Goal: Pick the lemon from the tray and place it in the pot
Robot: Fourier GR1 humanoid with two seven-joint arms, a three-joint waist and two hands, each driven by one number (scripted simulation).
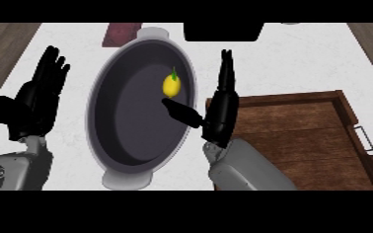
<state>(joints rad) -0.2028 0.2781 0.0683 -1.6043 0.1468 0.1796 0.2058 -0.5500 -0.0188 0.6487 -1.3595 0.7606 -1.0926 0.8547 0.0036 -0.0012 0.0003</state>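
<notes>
White desk carries a grey pot with the lemon lying inside it, right of centre; the tray sits further right. Between them the right robot hand holds nothing, fingers straight, thumb close to the lemon. At left, the left robot hand rests, fingers straight.

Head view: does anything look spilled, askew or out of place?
Nothing stands out. The lemon lies inside the pot, and the tray sits flat beside it. No spill shows.
</notes>
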